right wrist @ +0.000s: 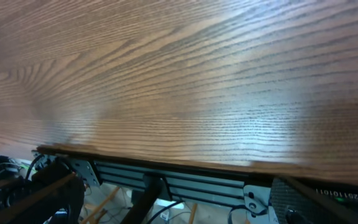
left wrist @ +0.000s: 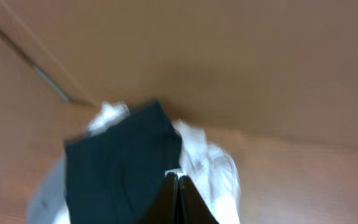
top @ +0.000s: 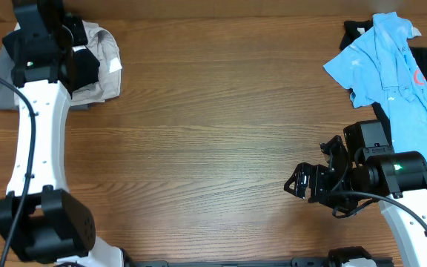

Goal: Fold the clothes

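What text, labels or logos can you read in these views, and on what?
Nothing reads cleanly.
White serial-like print on a black part, right wrist view: too small.
Red mark on the blue polo: blurred.
White tag on the left pile: no legible text.

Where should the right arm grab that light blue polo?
Probably the sleeve sticking out toward the middle of the table, coming from above on that side: this part of the light blue polo lies flat on bare wood, clear of the black garment beneath.
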Tool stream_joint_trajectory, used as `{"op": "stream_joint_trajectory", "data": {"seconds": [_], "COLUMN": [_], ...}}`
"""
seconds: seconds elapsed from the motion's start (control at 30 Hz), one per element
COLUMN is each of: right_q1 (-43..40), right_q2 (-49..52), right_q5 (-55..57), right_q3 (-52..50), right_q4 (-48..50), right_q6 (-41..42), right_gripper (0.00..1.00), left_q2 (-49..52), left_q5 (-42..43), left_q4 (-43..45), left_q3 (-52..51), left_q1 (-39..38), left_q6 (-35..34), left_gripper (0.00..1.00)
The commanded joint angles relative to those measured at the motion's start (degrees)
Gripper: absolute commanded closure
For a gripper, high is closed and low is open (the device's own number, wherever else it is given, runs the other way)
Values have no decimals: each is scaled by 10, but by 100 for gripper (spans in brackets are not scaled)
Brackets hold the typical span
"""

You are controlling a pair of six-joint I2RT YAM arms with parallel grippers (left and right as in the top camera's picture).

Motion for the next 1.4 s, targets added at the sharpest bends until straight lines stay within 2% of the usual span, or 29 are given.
{"op": "stream_joint_trajectory", "data": {"seconds": [0.0,0.27,0.53,0.63,0.83,1.07,1.37], "right_q1": [3,3,3,3,3,3,3], "right_q2": [-1,-1,-1,-1,-1,-1,-1], "right_q5": [2,2,11,12,12,12,10], "right_q3": [0,0,0,-4,-23,-44,-44], "right_q4": [3,2,-2,-2,-4,5,14], "right_q6": [-4,-4,-4,-2,0,0,16], "right_gripper": [0,0,0,0,0,0,0], "left_q2": [51,169,251,271,246,180,202], "left_q5": [-56,-96,-19,-14,-24,44,55], "left_q4": [53,137,141,130,130,145,176], "left_q3": [2,2,2,2,16,68,83], "left_q1": [21,91,148,153,154,143,127], "left_q6": [27,33,32,30,26,19,13], "left_gripper": [96,96,96,96,96,96,96]}}
